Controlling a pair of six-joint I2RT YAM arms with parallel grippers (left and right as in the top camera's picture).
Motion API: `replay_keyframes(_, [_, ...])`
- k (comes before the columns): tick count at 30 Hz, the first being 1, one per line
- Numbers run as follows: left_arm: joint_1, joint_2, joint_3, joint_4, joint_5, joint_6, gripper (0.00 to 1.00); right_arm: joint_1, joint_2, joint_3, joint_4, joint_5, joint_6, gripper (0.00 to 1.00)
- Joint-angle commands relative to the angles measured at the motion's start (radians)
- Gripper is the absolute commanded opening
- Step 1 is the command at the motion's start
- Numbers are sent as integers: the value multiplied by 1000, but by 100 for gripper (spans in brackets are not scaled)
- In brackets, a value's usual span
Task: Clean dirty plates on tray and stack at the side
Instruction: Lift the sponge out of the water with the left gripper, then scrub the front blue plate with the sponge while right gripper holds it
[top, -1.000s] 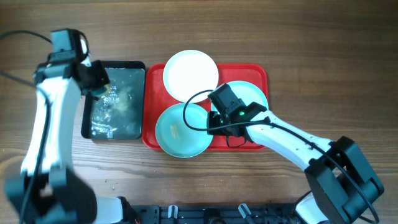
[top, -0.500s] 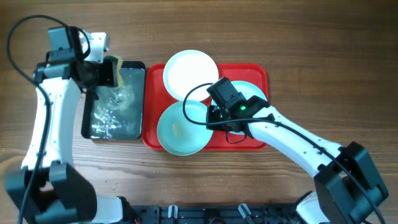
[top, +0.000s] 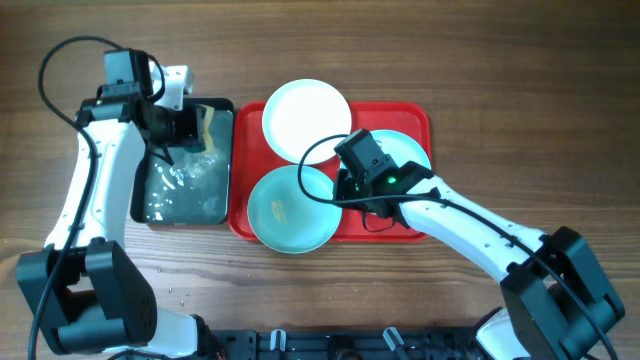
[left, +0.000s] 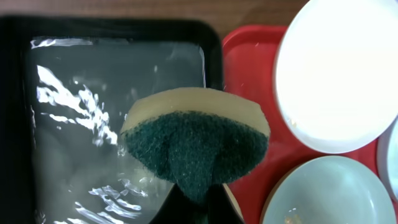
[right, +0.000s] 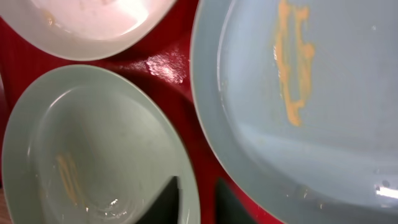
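Note:
The red tray (top: 424, 116) holds three plates. The white plate (top: 307, 118) lies at the back and hangs over the tray's far rim. One turquoise plate (top: 285, 210) with a faint orange smear sits front left, and the other turquoise plate (top: 408, 152) sits right, with an orange smear (right: 291, 68). My right gripper (top: 343, 188) stands slightly open astride the front-left plate's (right: 93, 143) right rim: one finger is inside it, the other over red tray (right: 180, 68). My left gripper (top: 185, 125) is shut on a yellow-and-green sponge (left: 196, 143), which hangs over the black tray's right side.
A black tray (top: 216, 103) with water in it lies directly left of the red tray. Its rim (left: 124, 28) touches the red tray (left: 249, 62). Small crumbs (top: 180, 295) dot the wood in front. A cable loops over the plates beside my right wrist.
My left arm carried the sponge right, toward the red tray. My right gripper shifted slightly back, and its jaws parted at the plate rim.

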Motion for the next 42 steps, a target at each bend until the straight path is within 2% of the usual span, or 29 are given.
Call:
replay_keyframes(1, [-3, 9, -28, 5, -24, -83, 4, 2, -3, -7, 12, 28, -54, 31])
replay_keyframes(3, [-3, 9, -28, -6, -24, -118, 4, 2, 3, -7, 12, 24, -44, 31])
replay_keyframes(6, [-3, 9, -29, -33, 16, -131, 4, 7, 40, -7, 31, -31, -43, 25])
replay_keyframes(14, [-3, 9, -29, -84, 48, -131, 4, 11, 115, -7, 81, -124, -43, 23])
replay_keyframes(16, [-3, 9, -31, -89, 48, -131, 4, 11, 115, -7, 81, -123, -43, 10])
replay_keyframes(18, [-3, 9, -32, -97, 47, -131, 4, 11, 115, -7, 87, -114, -36, 4])
replay_keyframes(22, [-3, 9, -32, -74, 43, -119, 4, 11, 115, -7, 84, -69, 39, 4])
replay_keyframes(28, [-3, 9, -32, -58, 43, -116, 4, 11, 115, -7, 79, -73, 39, 4])
replay_keyframes(33, [-46, 9, -32, 10, 42, -116, 4, 11, 115, -7, 114, 23, 87, 4])
replay_keyframes(36, [-93, 9, -32, 5, -22, -116, 4, 11, 115, -7, 119, 77, 120, 4])
replay_keyframes(42, [-147, 9, -32, -56, -29, -133, 4, 11, 115, -7, 120, 77, 114, 4])
